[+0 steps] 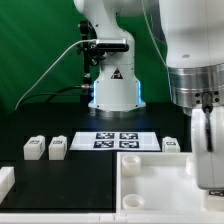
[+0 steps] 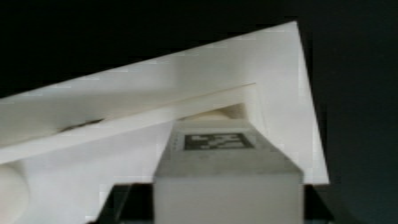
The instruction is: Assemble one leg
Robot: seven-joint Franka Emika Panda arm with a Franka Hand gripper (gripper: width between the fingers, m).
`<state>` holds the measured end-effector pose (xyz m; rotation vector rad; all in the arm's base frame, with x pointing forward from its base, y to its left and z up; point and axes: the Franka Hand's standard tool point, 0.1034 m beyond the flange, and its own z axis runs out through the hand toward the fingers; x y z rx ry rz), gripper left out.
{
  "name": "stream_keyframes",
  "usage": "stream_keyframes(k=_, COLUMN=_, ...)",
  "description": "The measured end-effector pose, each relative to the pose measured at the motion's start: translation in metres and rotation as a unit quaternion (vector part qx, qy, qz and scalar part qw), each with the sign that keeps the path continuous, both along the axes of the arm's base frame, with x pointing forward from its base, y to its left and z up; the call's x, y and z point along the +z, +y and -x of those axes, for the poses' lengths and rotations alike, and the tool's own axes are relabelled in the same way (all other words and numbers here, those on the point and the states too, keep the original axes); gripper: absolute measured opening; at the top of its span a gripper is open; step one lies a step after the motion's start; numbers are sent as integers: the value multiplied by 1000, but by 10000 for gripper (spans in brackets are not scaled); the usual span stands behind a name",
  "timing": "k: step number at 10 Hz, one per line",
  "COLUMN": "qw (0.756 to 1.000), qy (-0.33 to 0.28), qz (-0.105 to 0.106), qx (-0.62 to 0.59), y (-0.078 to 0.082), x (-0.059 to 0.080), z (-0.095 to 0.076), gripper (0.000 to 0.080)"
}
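Observation:
My gripper (image 2: 222,208) is shut on a leg (image 2: 219,150), a small white block whose black-and-white tag faces the wrist camera. Dark fingers (image 2: 135,203) press on both of its sides. Under it lies the corner of the large white square panel (image 2: 160,100). In the exterior view the gripper (image 1: 207,160) hangs over the panel (image 1: 150,185) near its right edge; the held leg is hard to make out there. Three more legs lie on the black table: two at the left (image 1: 33,148) (image 1: 57,148) and one at the right (image 1: 172,146).
The marker board (image 1: 115,140) lies on the table behind the panel, in front of the robot base (image 1: 112,85). A white part (image 1: 5,181) sits at the exterior view's left edge. A green curtain hangs behind.

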<state>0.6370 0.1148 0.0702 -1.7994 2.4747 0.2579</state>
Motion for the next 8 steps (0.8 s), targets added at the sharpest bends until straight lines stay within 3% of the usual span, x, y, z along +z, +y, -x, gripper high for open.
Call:
stream_keyframes(k=4, qw=1000, qy=6, qz=7, qx=-30, y=-3, x=0, z=0, gripper=294)
stream_keyframes(k=6, qw=1000, qy=7, qz=7, qx=-27, y=-2, x=-2, z=1, gripper=339)
stream_keyframes(k=7, qw=1000, qy=1, qz=7, qx=-18, y=0, x=-1, z=2, gripper=547)
stream_keyframes(k=8, qw=1000, qy=-6, qz=4, qx=-6, y=5, x=4, z=9, gripper=617)
